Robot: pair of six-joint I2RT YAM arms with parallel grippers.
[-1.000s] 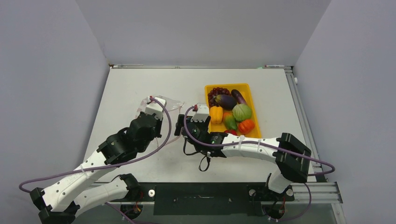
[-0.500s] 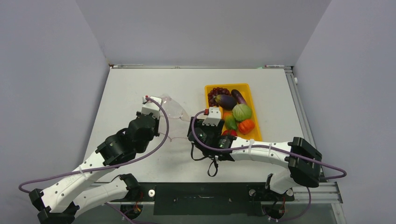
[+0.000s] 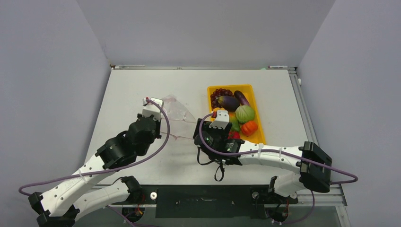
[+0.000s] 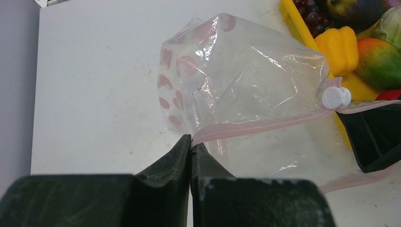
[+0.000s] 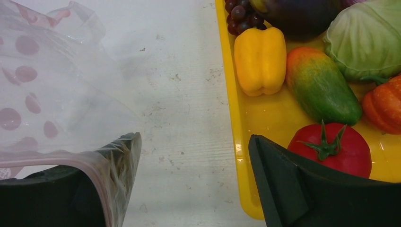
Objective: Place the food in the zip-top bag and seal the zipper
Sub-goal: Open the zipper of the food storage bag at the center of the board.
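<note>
Plainly at the bag-opening step, with no loading begun. At the left fingers (image 4: 176,158): clamped shut on the zipper (image 4: 255,126), near one end of the pink strip, holding that edge of the mouth up. At the right fingers (image 5: 302,189): spread wide, gripping nothing. Over one of them, draped clear film and a run of the pink strip; hard to tell from the wrist view whether hooked inside the mouth or merely behind the film. Under the other, the near corner of the yellow tray (image 5: 242,161), just beside the tomato (image 5: 331,149).

Further out: the zip-top bag (image 4: 246,71) ballooned and empty held up above the bench (image 4: 94,71), between the two arms and just left of the tray, with a white slider tab (image 4: 333,97) at the strip's far end. All the food in the tray, none in the bag: yellow pepper (image 5: 260,59), green-orange fruit (image 5: 321,87), cabbage (image 5: 366,38), grapes (image 5: 241,14), eggplant (image 5: 293,14), orange pumpkin (image 5: 385,106).

Judged next: catch the free lip with the right fingers and draw it away from the left pinch to gape the mouth; then let go, reach across to the tray and close on one piece, the tomato being nearest. Calls for a steady left hold and a gentle pull, given floppy film apt to collapse or slip.
</note>
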